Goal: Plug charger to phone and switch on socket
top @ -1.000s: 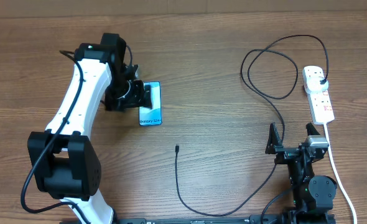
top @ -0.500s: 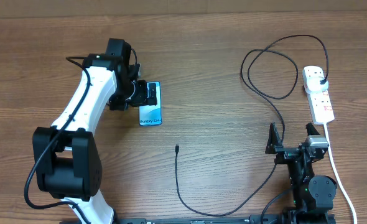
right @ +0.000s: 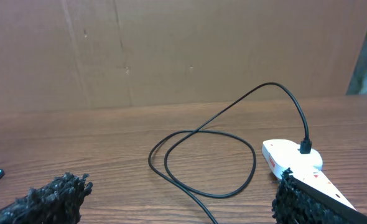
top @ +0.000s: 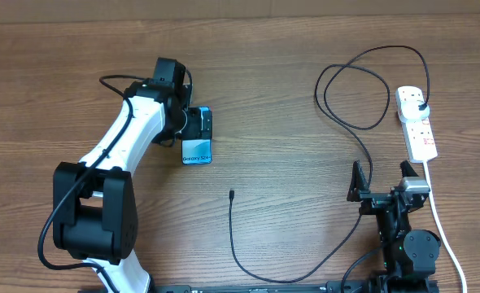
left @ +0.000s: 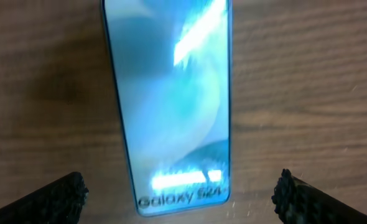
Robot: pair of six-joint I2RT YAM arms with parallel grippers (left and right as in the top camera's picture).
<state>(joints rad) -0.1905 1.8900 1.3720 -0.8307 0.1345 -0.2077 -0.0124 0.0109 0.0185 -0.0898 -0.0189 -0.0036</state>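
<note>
Your left gripper [left: 180,194] hangs wide open over the Galaxy S24+ phone [left: 171,93], upper left of the overhead. Your right gripper [right: 177,198] is spread wide too, lower right.

Overhead camera: fixed, looks straight down, covers the table [top: 289,65]. Left wrist camera: close above the phone [left: 171,93], also seen overhead. Right wrist camera: low, level, facing the cardboard wall [right: 171,50]; shares socket [right: 292,155] and charger [right: 196,131] with overhead.
</note>
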